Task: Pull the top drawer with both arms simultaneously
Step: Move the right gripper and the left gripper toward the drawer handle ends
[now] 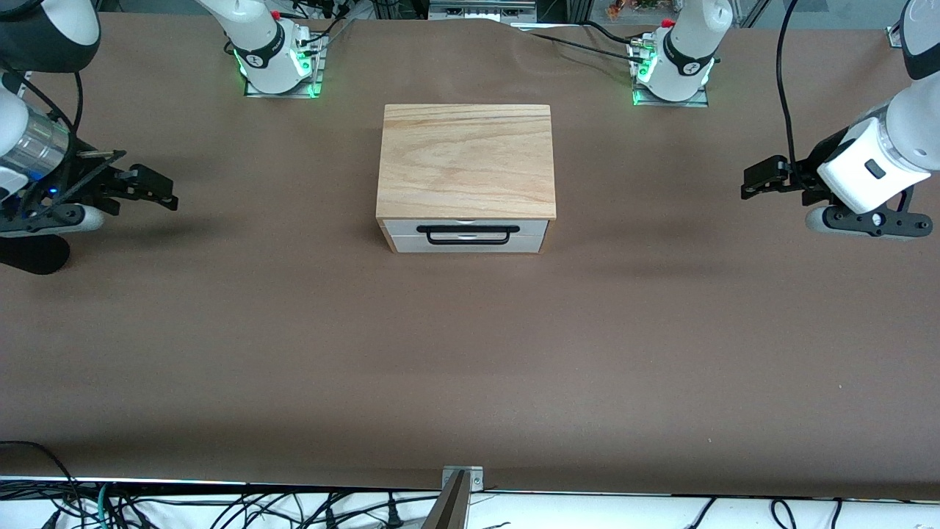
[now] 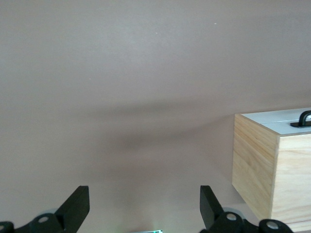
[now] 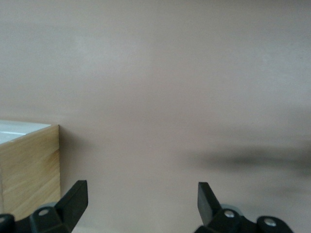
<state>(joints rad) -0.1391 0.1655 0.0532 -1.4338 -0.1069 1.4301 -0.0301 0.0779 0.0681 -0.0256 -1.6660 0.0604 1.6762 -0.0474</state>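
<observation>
A light-wood box is sitting on the brown bench, about midway between the two arms' ends and closer to the robots' bases than to the front camera. Its pale wood-grain top board is facing up, and its white front is turned toward the front camera. The top drawer is lying flush in that front, fully pushed in, directly under the top board, with its thin black bar handle running across the middle of the white panel; the handle is partly overlapping the panel below, and the seam between the drawers is hard to make out. The left gripper is hanging over bare bench toward the left arm's end, well apart from the box, with its fingers spread wide and nothing between them. In the left wrist view the two black fingertips are standing far apart, and a corner of the box with one end of the handle is showing off to one side. The right gripper is hanging over bare bench toward the right arm's end, likewise well clear of the box, its fingers also spread and holding nothing. In the right wrist view its fingertips are gaping, with a wooden side of the box showing near one of them. Neither gripper is touching the drawer or its handle.
</observation>
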